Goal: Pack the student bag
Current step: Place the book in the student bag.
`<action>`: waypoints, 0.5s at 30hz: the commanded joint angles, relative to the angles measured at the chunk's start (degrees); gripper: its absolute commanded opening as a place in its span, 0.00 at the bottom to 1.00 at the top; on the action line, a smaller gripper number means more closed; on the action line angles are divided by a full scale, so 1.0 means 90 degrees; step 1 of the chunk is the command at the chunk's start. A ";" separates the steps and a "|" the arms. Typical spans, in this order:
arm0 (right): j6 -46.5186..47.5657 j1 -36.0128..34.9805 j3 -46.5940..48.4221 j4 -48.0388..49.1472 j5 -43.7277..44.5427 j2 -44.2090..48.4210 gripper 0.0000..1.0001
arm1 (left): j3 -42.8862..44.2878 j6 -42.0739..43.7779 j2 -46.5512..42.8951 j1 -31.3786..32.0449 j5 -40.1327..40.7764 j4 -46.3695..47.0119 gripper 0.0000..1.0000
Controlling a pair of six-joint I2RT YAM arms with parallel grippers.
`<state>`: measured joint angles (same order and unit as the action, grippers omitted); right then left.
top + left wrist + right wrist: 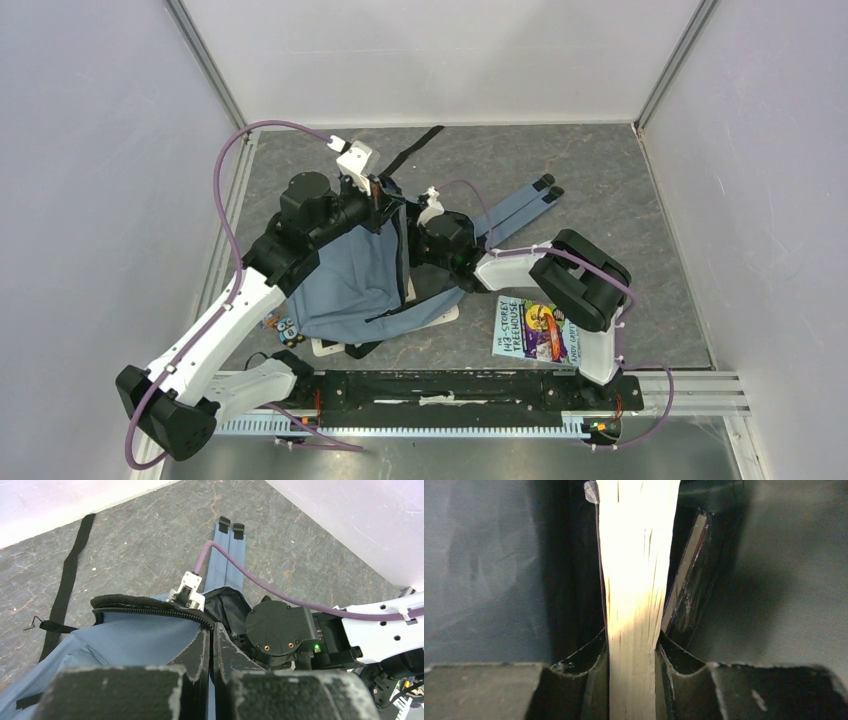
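Observation:
The grey-blue student bag (350,280) lies in the middle of the table with its mouth toward the right side. My left gripper (385,205) is shut on the bag's black zip edge (150,612) and holds the opening up; in the left wrist view its fingertips (212,630) pinch the rim. My right gripper (418,225) reaches into the opening. In the right wrist view it (633,645) is shut on a book seen by its pale page edges (636,570), inside the grey lining (784,580). Another thin book (689,580) stands beside it.
A colourful paperback (533,330) lies at the front right by the right arm's base. Blue shoulder straps (520,205) and a black strap (415,148) trail to the far side. A white flat item (440,315) and a small printed item (283,328) stick out under the bag.

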<state>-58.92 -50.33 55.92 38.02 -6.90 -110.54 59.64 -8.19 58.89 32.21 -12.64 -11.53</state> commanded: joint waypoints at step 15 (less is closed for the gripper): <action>0.2990 0.0203 -0.0158 -0.2367 0.1061 0.2342 0.98 | 0.0053 -0.0070 -0.0196 0.0015 0.0511 0.0521 0.02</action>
<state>-38.50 -49.56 56.38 21.37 0.10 -97.17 58.92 -8.27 58.85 32.23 -10.41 -10.72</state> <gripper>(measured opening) 0.969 0.040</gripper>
